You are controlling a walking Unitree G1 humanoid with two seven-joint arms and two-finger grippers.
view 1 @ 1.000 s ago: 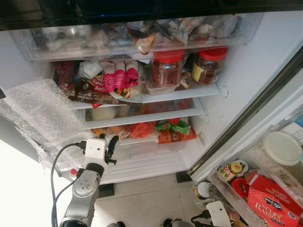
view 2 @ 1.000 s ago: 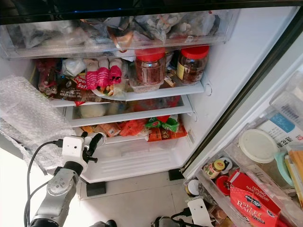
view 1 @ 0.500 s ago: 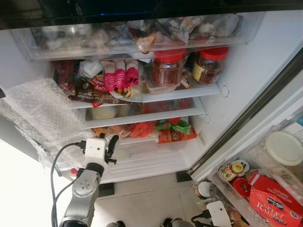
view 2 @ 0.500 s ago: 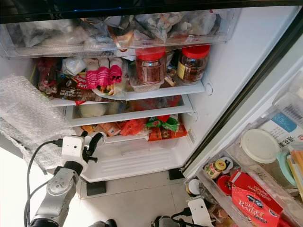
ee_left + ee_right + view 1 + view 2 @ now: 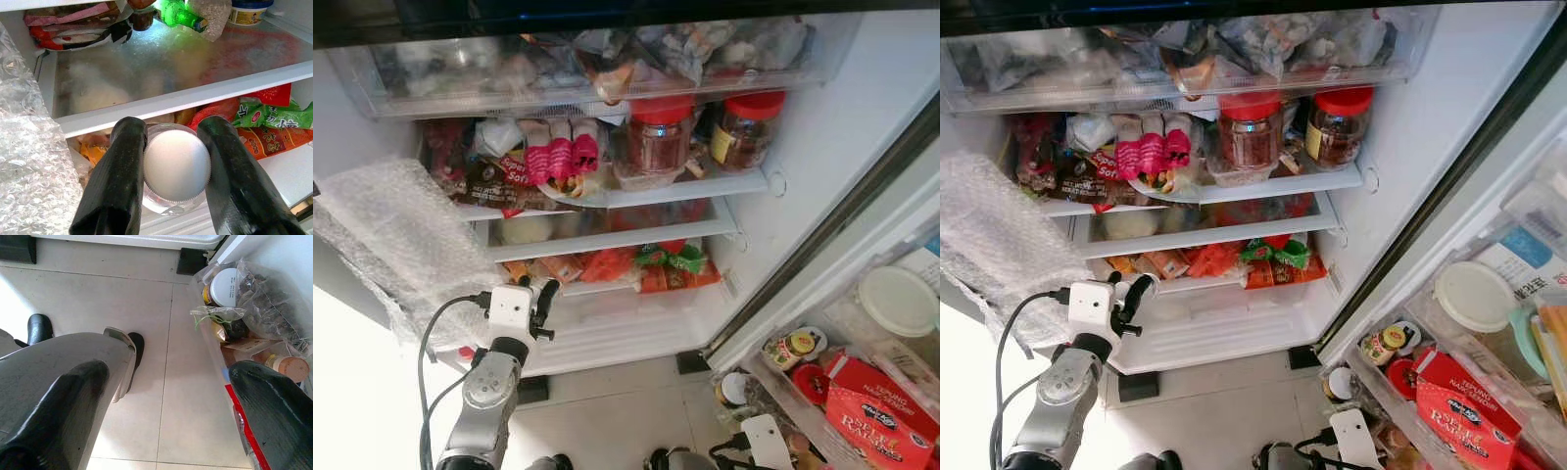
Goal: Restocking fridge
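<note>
Holding a clear jar [image 5: 171, 191] with a white lid [image 5: 177, 165], your left end effector [image 5: 171, 171] has both black fingers [image 5: 117, 181] clamped against the lid's sides, just in front of the open fridge [image 5: 822, 127] at the level of its lower shelf [image 5: 607, 240]. Compared with the frame a second ago, the arm has barely moved: the wrist sits at nearly the same spot beside the bubble wrap [image 5: 401, 245] that hangs at the fridge's left edge, and only the camera has tipped a little, so the shelves sit slightly higher in view. Ahead of the jar you see red and green packets [image 5: 264, 117] under the shelf, and on the upper shelf two red-lidded jars [image 5: 661, 137] stand beside pink-wrapped packs [image 5: 558, 157]. Your right end effector [image 5: 166, 411] hangs low over the tiled floor [image 5: 146, 298] with its fingers spread well apart, gripping nothing, next to the door bin [image 5: 1449, 372] that carries a red box [image 5: 1459, 416] and small jars. Nothing on the shelves has shifted since the earlier frames.
</note>
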